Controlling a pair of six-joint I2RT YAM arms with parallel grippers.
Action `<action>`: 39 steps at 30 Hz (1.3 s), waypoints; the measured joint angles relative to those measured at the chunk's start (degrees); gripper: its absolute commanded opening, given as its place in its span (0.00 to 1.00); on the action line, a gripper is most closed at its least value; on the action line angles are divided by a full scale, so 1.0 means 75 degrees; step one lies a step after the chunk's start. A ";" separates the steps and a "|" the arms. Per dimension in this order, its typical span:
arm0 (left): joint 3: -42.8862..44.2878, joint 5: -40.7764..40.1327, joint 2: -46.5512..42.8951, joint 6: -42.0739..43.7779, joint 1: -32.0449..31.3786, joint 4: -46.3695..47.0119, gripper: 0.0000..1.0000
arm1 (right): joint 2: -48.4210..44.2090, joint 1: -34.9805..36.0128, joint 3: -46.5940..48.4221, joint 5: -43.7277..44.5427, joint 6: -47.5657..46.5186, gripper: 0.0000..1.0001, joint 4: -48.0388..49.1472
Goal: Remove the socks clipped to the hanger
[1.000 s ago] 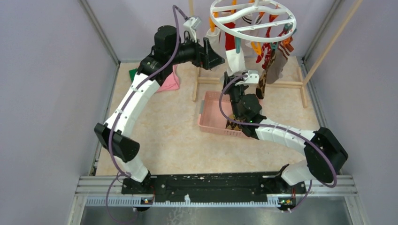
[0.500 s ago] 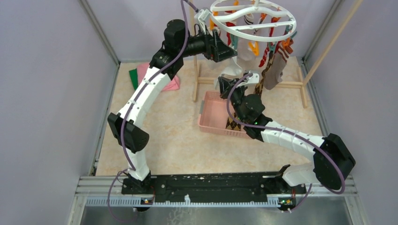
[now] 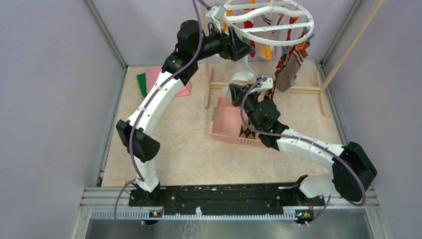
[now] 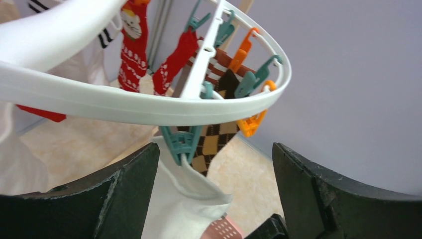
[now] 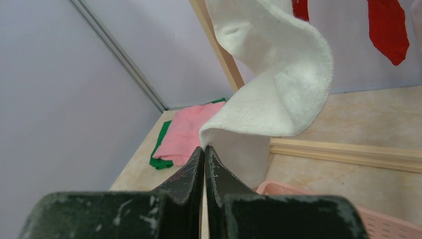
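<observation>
Our left gripper (image 4: 215, 149), now raised to the rim of the hanger (image 4: 149, 104), gapes wide around the teal clip (image 4: 180, 143) pinching the white sock (image 5: 278, 74), gripping nothing. Below the hanger, our right gripper (image 5: 204, 149) stays clamped on that sock's slackened lower end.

No words, brands or numbers can be read anywhere. The red sock (image 4: 132, 45) bears a cat face and a white knitted pattern.
</observation>
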 measured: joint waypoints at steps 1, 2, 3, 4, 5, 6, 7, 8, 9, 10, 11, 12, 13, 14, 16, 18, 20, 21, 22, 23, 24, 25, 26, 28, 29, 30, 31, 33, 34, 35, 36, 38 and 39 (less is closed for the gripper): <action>0.0000 -0.0140 0.0003 0.0026 0.0000 -0.0035 0.89 | 0.0000 0.0000 0.0000 -0.0006 0.0020 0.00 -0.0006; 0.0000 -0.0271 0.0000 0.0061 0.0000 -0.0058 0.89 | 0.0000 0.0000 0.0000 -0.0012 0.0044 0.00 -0.0006; 0.0000 -0.0347 0.0000 0.0087 0.0000 -0.0064 0.88 | 0.0000 0.0000 -0.0003 -0.0020 0.0050 0.00 -0.0006; 0.0000 -0.0449 0.0000 0.0137 0.0000 -0.0082 0.88 | 0.0000 0.0000 0.0000 -0.0029 0.0055 0.00 -0.0006; 0.0000 -0.0527 0.0003 0.0178 0.0000 -0.0093 0.87 | 0.0000 0.0000 -0.0003 -0.0041 0.0070 0.00 -0.0009; 0.0000 -0.0580 0.0003 0.0198 0.0000 -0.0099 0.87 | 0.0000 0.0000 -0.0003 -0.0055 0.0079 0.00 -0.0009; 0.0000 -0.0632 0.0003 0.0230 -0.0003 -0.0102 0.86 | 0.0000 0.0000 0.0000 -0.0082 0.0108 0.00 -0.0009; 0.0000 -0.0662 0.0006 0.0248 -0.0003 -0.0099 0.85 | 0.0000 0.0000 0.0000 -0.0099 0.0122 0.00 -0.0009; 0.0015 -0.0664 0.0020 0.0254 -0.0003 -0.0099 0.84 | 0.0000 0.0000 0.0000 -0.0137 0.0140 0.00 -0.0012; 0.0050 -0.0659 0.0055 0.0251 -0.0003 -0.0096 0.82 | 0.0000 0.0000 -0.0003 -0.0157 0.0178 0.00 -0.0017; 0.0137 -0.0650 0.0125 0.0248 -0.0003 -0.0093 0.81 | 0.0000 0.0000 0.0000 -0.0172 0.0189 0.00 -0.0026; 0.0219 -0.0650 0.0204 0.0242 -0.0009 -0.0087 0.79 | 0.0000 0.0000 0.0000 -0.0189 0.0207 0.00 -0.0041; 0.0291 -0.0647 0.0280 0.0230 -0.0012 -0.0079 0.77 | 0.0000 0.0000 -0.0003 -0.0201 0.0245 0.00 -0.0061; 0.0326 -0.0647 0.0335 0.0221 -0.0015 -0.0079 0.74 | 0.0000 0.0000 -0.0003 -0.0210 0.0254 0.00 -0.0073; 0.0431 -0.0647 0.0481 0.0207 -0.0026 -0.0085 0.70 | 0.0000 0.0000 -0.0003 -0.0221 0.0277 0.00 -0.0085; 0.0603 -0.0647 0.0635 0.0187 -0.0041 -0.0090 0.67 | 0.0000 0.0000 -0.0003 -0.0230 0.0306 0.00 -0.0087; 0.0731 -0.0644 0.0740 0.0178 -0.0047 -0.0087 0.65 | 0.0000 0.0000 -0.0003 -0.0248 0.0323 0.00 -0.0087; 0.0766 -0.0644 0.0761 0.0175 -0.0050 -0.0085 0.66 | 0.0000 0.0000 -0.0003 -0.0262 0.0326 0.00 -0.0087; 0.0772 -0.0644 0.0764 0.0169 -0.0052 -0.0087 0.65 | 0.0000 0.0000 -0.0003 -0.0286 0.0335 0.00 -0.0087; 0.0793 -0.0644 0.0764 0.0163 -0.0052 -0.0085 0.65 | 0.0000 0.0000 -0.0003 -0.0306 0.0350 0.00 -0.0090; 0.0816 -0.0644 0.0764 0.0160 -0.0052 -0.0082 0.65 | 0.0000 0.0000 -0.0003 -0.0326 0.0373 0.00 -0.0087; 0.0836 -0.0641 0.0764 0.0157 -0.0052 -0.0079 0.64 | 0.0000 0.0000 -0.0003 -0.0347 0.0385 0.00 -0.0090; 0.0854 -0.0641 0.0764 0.0152 -0.0052 -0.0064 0.64 | 0.0000 0.0000 -0.0003 -0.0367 0.0393 0.00 -0.0087; 0.0866 -0.0629 0.0764 0.0131 -0.0052 -0.0026 0.61 | 0.0003 0.0000 -0.0003 -0.0385 0.0425 0.00 -0.0090; 0.0868 -0.0627 0.0764 0.0125 -0.0052 -0.0026 0.59 | 0.0006 0.0000 -0.0003 -0.0396 0.0443 0.00 -0.0087; 0.0868 -0.0627 0.0764 0.0125 -0.0052 -0.0026 0.56 | 0.0009 0.0000 -0.0003 -0.0399 0.0452 0.00 -0.0090; 0.0868 -0.0627 0.0764 0.0119 -0.0052 -0.0026 0.53 | 0.0009 0.0000 -0.0003 -0.0399 0.0458 0.00 -0.0093; 0.0868 -0.0647 0.0764 0.0119 -0.0055 -0.0026 0.46 | 0.0009 0.0000 -0.0003 -0.0399 0.0472 0.00 -0.0093; 0.0868 -0.0664 0.0764 0.0122 -0.0058 -0.0029 0.42 | 0.0009 0.0000 -0.0003 -0.0399 0.0475 0.00 -0.0096; 0.0868 -0.0688 0.0764 0.0125 -0.0058 -0.0032 0.37 | 0.0009 0.0000 -0.0003 -0.0402 0.0475 0.00 -0.0096; 0.0868 -0.0717 0.0764 0.0125 -0.0061 -0.0032 0.31 | 0.0009 0.0000 -0.0003 -0.0402 0.0475 0.00 -0.0099; 0.0868 -0.0769 0.0764 0.0143 -0.0070 -0.0032 0.14 | 0.0009 0.0000 -0.0003 -0.0402 0.0478 0.00 -0.0108; 0.0868 -0.0799 0.0764 0.0134 -0.0076 -0.0029 0.06 | 0.0009 0.0000 -0.0006 -0.0402 0.0478 0.00 -0.0114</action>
